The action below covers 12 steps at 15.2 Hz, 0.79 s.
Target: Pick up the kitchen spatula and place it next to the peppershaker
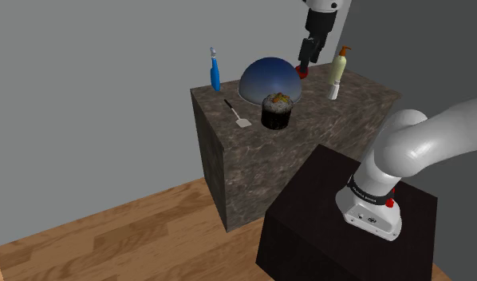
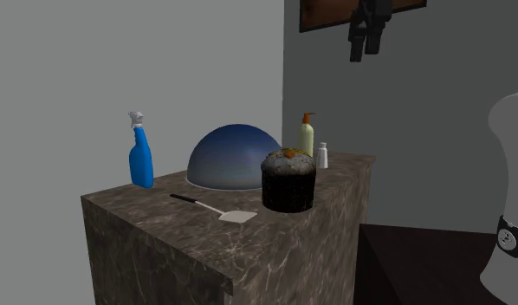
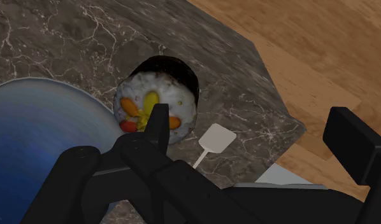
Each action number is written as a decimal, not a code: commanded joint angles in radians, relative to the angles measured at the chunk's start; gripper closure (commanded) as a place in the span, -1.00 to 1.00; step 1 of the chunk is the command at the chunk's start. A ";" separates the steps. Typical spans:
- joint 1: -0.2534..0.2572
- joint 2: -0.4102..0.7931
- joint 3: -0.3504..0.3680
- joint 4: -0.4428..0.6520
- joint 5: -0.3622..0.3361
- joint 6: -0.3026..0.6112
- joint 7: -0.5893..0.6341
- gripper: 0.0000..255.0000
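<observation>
Hovering end effector [image 1: 305, 62], wide open, empty

The shoulder view looks down from beside the dark stand [image 1: 309, 227] at lower right toward the stone-patterned counter [image 1: 340, 120] in mid-frame. The second exterior view sits low and near the counter's corner, almost level with its top. The wrist view looks steeply down from above, and all three share the blue dome [image 1: 269, 78], sushi roll [image 1: 277, 112] and spatula [image 1: 239, 117].
</observation>
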 commanded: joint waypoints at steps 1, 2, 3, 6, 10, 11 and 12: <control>0.000 0.000 0.000 0.000 0.000 0.000 0.000 -1.00; -0.003 0.025 0.003 -0.007 0.004 0.032 0.017 -1.00; -0.005 0.051 0.007 -0.013 0.007 0.065 0.034 -1.00; -0.012 0.136 0.015 -0.021 0.017 0.159 0.083 -1.00; -0.023 0.263 0.025 -0.012 0.026 0.278 0.146 -1.00; -0.025 0.297 0.027 -0.006 0.028 0.306 0.161 -1.00; -0.028 0.331 0.029 0.002 0.030 0.334 0.176 -1.00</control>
